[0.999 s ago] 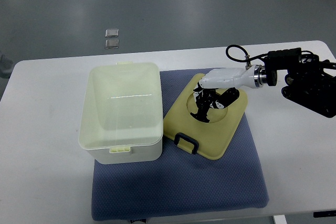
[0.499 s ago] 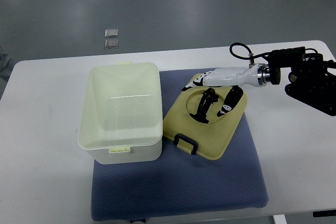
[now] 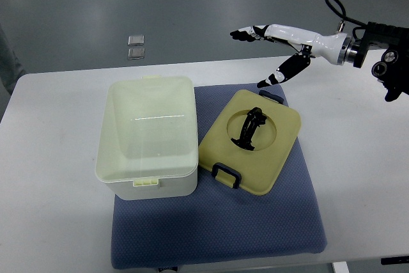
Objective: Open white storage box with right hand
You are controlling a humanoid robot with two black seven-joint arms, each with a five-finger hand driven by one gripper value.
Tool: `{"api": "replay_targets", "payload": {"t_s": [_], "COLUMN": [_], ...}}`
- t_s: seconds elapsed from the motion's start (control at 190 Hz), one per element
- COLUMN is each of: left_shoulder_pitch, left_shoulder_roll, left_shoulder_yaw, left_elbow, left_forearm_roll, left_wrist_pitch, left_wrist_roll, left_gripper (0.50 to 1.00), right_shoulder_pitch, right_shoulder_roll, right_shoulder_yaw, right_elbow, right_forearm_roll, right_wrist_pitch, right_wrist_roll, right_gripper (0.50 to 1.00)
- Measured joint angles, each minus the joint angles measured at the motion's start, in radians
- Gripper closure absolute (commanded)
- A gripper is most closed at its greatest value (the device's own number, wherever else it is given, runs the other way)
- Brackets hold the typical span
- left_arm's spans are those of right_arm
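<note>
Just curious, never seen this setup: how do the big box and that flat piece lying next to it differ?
The pale cream plastic storage box stands tall and open; the yellowish plastic lid lies flat beside it. The box has cream latches, while the lid carries black clips and a black handle. Both rest on the blue cloth mat.

My view is evenly and fairly brightly lit from overhead, with a cool, slightly greenish cast. Shadows are soft and short: a faint one lies under my right hand [image 3: 281, 46] on the table [image 3: 57, 209], and a thin dark edge runs along the storage box [image 3: 147, 135] down to my left. A pale streak of glare crosses the box's inner floor. The white shell of my hand is near blown-out. Focus holds across the mat [image 3: 217, 228]; the floor beyond my hand looks grainy and dimmer. Straight edges bend only slightly at the frame's borders.
</note>
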Motion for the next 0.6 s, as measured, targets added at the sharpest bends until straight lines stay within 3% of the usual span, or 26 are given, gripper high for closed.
{"api": "replay_targets", "payload": {"t_s": [0.174, 0.599], "left_shoulder_pitch": [0.0, 0.0], "left_shoulder_roll": [0.0, 0.0], "left_shoulder_yaw": [0.0, 0.0], "left_elbow": [0.0, 0.0], "left_forearm_roll": [0.0, 0.0], "left_wrist_pitch": [0.0, 0.0], "left_wrist_roll": [0.0, 0.0], "left_gripper": [0.5, 0.5], "right_shoulder_pitch": [-0.074, -0.19], "right_shoulder_roll": [0.015, 0.121], "right_shoulder_yaw": [0.108, 0.143], "right_elbow": [-0.038, -0.216], "right_forearm_roll": [0.295, 0.835], "right_wrist_pitch": [0.022, -0.055], "right_wrist_roll": [0.0, -0.015], "right_gripper": [0.572, 0.572]}}
